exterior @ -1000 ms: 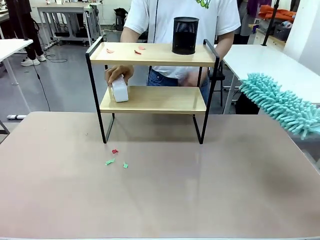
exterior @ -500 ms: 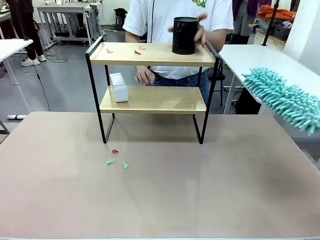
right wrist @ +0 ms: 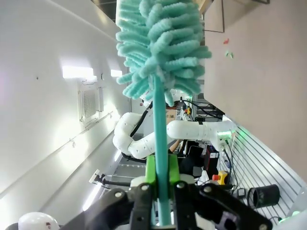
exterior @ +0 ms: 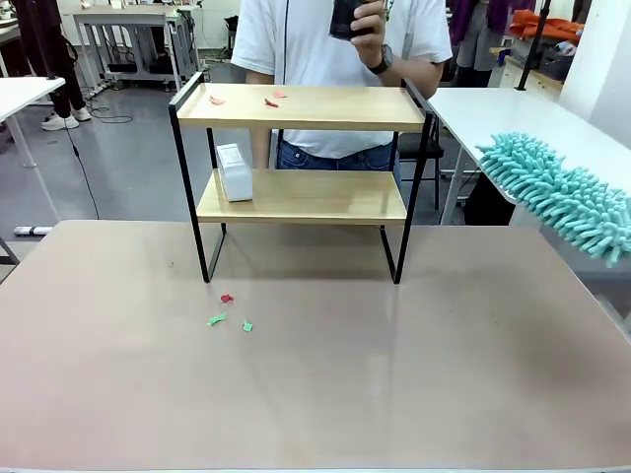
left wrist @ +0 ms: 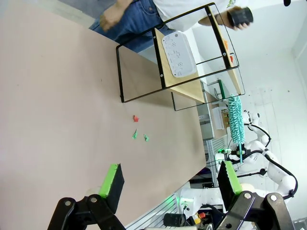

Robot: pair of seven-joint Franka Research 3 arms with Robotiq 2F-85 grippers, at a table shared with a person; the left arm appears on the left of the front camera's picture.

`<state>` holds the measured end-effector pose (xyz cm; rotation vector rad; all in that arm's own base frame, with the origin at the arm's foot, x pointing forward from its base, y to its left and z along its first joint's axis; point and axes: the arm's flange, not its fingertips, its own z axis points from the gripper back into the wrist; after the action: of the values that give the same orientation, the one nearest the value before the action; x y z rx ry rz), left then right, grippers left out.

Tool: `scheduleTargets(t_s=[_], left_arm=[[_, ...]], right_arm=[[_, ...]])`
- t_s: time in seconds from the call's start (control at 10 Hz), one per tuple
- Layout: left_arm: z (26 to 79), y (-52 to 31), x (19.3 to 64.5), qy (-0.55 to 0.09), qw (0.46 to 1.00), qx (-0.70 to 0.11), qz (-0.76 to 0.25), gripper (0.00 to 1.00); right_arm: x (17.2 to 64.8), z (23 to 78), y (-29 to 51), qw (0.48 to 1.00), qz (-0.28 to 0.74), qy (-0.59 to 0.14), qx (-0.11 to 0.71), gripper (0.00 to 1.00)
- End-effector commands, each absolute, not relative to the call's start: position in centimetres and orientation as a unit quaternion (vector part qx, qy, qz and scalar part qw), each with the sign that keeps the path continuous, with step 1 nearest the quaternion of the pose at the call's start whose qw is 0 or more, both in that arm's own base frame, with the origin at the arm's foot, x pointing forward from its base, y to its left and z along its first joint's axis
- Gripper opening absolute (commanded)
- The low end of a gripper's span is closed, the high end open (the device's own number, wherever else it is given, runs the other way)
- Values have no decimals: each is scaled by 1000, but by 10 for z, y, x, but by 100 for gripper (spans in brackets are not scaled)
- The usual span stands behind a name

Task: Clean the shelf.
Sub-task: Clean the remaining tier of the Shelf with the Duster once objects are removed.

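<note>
At the far part of the table (exterior: 414, 384), the shelf (exterior: 325, 106) stands upright on its four legs, in front of the person. On its lower board, at the left end, a white socket block (exterior: 234, 172) stands on edge. Small orange-red paper scraps (exterior: 271, 101) lie on the left part of its top board. More scraps (exterior: 216, 319), red and green, lie on the table just in front of its left front leg. Above the shelf, the person's hand (exterior: 370, 30) holds a black mesh cup (exterior: 343, 18) clear of the top board. To the right of the shelf, well apart from it, a teal fluffy duster (exterior: 557, 202) hangs in the air, and the right gripper (right wrist: 162, 171) is clenched on its handle. The left gripper (left wrist: 169, 178) hovers over the table on the near side of the shelf, jaws spread wide with nothing between them.
</note>
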<state>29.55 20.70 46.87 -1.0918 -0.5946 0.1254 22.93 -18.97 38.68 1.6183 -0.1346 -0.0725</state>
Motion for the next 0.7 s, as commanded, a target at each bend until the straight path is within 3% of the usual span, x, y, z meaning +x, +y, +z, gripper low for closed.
scheduleTargets(t_s=[0.0, 0.4, 0.6], left_arm=[[470, 206, 297, -291, 803, -518, 51, 100], [470, 206, 297, -291, 803, -518, 51, 100], [470, 206, 297, -291, 803, -518, 51, 100]], right_arm=[[228, 392, -191, 684, -27, -62, 726, 12], [235, 396, -177, 685, -48, -86, 722, 12], [242, 468, -131, 732, -67, -145, 663, 12]])
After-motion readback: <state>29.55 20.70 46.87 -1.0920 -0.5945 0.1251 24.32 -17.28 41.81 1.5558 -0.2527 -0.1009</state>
